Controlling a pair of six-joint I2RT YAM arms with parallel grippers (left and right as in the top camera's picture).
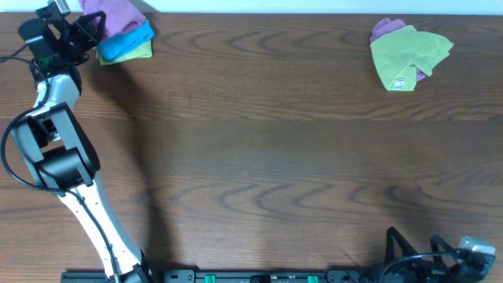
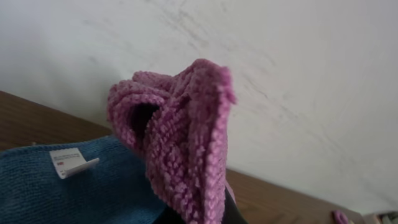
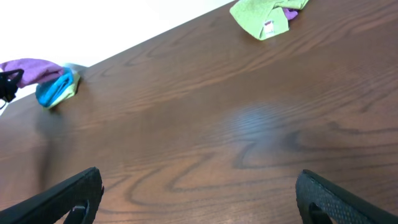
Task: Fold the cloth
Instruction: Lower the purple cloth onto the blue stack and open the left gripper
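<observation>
The table is dark wood grain. In the overhead view, bare wood runs across its middle from the 9 o'clock side to the 3 o'clock side. The left arm reaches from the 7 o'clock edge to the 10 o'clock corner. At 1 o'clock lies a lime-green cloth with a second purple cloth showing beneath it, both well apart from either arm. At the 10 o'clock corner, against the far table edge, a blue cloth lies on a lime-green layer. The cloth sits on top of these, at the far edge under the white wall. The left gripper is clamped fully closed on the cloth, which extends from the jaws toward 2 o'clock. In the left wrist view the cloth rises bunched toward 12 o'clock from the bottom edge, hiding the fingers. The right gripper sits at 5 o'clock with its fingers spread wide, holding nothing, above bare wood. A white tag lies on the blue cloth at 9 o'clock of the bunch.
</observation>
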